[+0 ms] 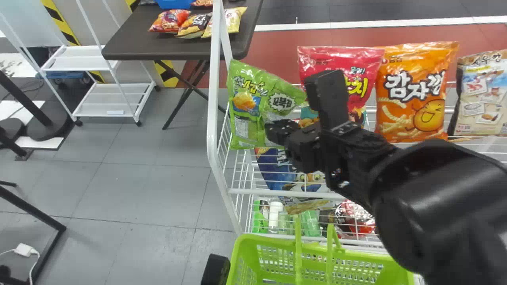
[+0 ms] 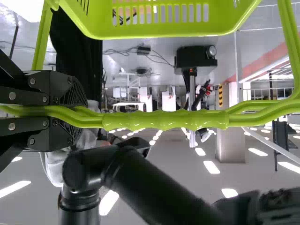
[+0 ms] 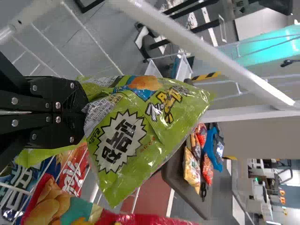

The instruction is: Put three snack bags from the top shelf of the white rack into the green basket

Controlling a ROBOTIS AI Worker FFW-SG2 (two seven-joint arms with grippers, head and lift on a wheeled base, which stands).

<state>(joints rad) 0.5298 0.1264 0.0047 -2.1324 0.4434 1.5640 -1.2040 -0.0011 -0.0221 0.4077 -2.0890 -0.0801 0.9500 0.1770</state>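
With your right end effector (image 3: 85,111) pinched nearly closed on the green snack bag (image 3: 154,136), likely light, slick and crushable, favour bunched film over the puffed body beyond it.

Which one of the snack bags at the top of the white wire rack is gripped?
The green snack bag, leftmost in the head view: the black right gripper pinches it. The pink bag, orange bag and beige bag stand ungripped.

The head view looked forward and down. Closer wrist views shared its basket (image 1: 273,240) (left) and rack (image 1: 212,118) edge (right).
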